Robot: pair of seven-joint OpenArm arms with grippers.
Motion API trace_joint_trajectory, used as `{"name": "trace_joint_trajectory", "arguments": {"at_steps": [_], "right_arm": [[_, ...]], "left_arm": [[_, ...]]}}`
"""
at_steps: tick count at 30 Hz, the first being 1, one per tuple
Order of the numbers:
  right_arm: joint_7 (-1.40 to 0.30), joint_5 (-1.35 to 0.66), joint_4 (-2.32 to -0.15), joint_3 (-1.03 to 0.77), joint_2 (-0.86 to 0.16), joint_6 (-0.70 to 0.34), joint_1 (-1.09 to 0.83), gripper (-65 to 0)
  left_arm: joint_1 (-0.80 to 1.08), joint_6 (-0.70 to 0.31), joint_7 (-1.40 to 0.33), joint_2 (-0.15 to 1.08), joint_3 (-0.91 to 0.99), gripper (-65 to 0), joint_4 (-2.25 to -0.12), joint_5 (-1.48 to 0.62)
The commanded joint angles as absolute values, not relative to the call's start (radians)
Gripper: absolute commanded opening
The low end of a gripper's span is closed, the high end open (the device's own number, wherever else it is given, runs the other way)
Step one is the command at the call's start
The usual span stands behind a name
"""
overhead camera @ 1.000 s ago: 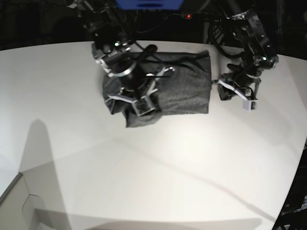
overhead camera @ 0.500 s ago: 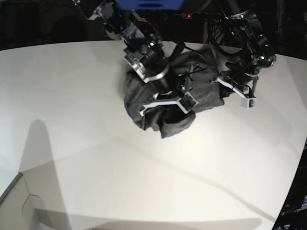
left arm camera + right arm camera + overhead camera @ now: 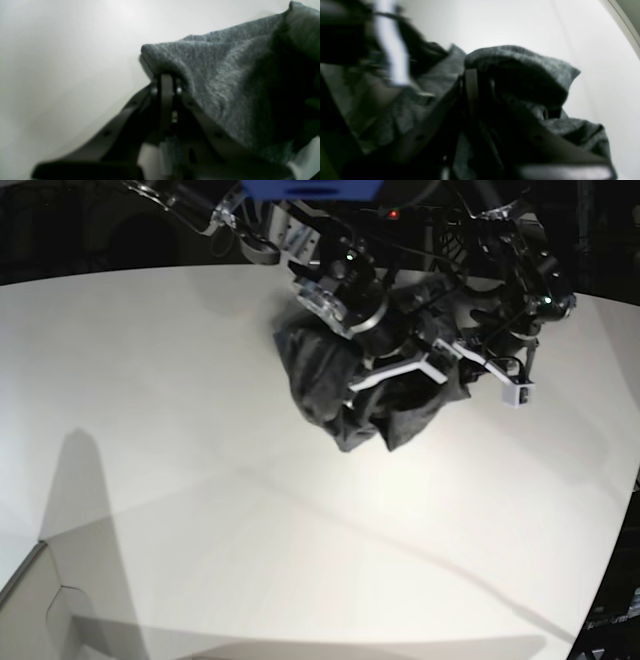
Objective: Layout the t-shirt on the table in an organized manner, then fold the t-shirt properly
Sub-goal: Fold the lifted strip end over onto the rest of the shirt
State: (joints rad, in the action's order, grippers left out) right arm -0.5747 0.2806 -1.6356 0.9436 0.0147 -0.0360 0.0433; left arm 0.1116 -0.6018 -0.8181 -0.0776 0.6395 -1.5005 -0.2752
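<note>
I see bare matte white table (image 3: pixel 200 510) nearest; beyond it the heather-grey knit t-shirt (image 3: pixel 330 380) hangs bunched. My right gripper (image 3: pixel 475 72) pinches a soft fold; just past the shirt, the left gripper (image 3: pixel 166 77) clamps its edge.

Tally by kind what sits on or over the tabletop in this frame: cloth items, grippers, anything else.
Cloth: 1, the t-shirt, dark grey and bunched up.
Grippers: 2, the right gripper and the left gripper, both shut on the shirt.
Other loose items on the table: 0.
Total: 3.
</note>
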Motion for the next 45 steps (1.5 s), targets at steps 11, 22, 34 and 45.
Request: {"name": "trace_joint_trajectory", "arguments": {"at_steps": [11, 22, 34, 45], "right_arm": [[-0.541, 0.285, -1.483, 0.944, 0.099, -0.036, 0.153, -65.0], [-0.541, 0.283, -1.448, 0.955, 0.136, -0.039, 0.165, -65.0], [-0.542, 0.283, -1.431, 1.043, 0.15, -0.042, 0.173, -50.3], [-0.542, 0.283, -1.486, 1.032, 0.116, -0.039, 0.17, -43.6]], "left_arm": [[0.108, -0.605, -0.808, -0.073, 0.639, -63.7, -1.521, -0.291], [0.102, -0.605, -0.806, -0.068, 0.644, -63.7, -1.521, -0.291], [0.102, -0.607, -0.806, -0.065, 0.644, -63.7, -1.521, -0.291], [0.101, -0.608, -0.806, -0.065, 0.644, -63.7, -1.521, -0.291]]}}
